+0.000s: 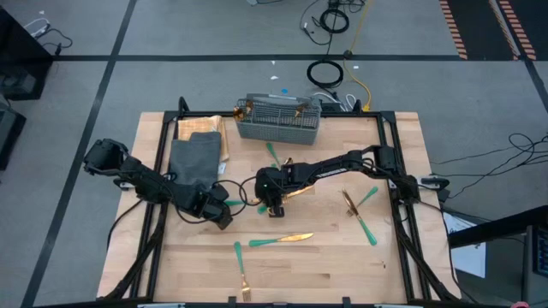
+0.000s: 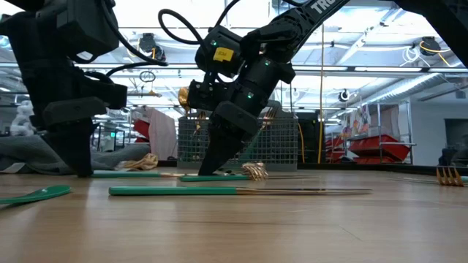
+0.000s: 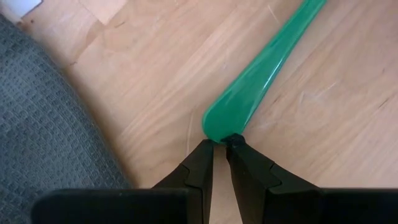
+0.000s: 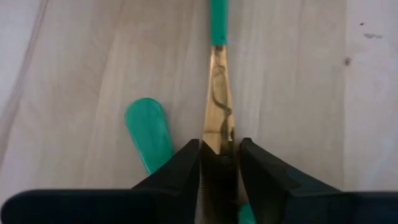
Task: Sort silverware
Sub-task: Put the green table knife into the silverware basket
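The right gripper closes around a gold-bladed, teal-handled knife on the wooden surface; the left gripper pinches a teal handle tip.

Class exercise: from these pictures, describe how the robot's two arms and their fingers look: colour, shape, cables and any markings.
Both arms are black and jointed, with black cables looping beside them. The right gripper has a yellow label and small green lights on its body; its fingers are dark, wedge-shaped and taper to tips. The left gripper has matching dark, tapered fingers.
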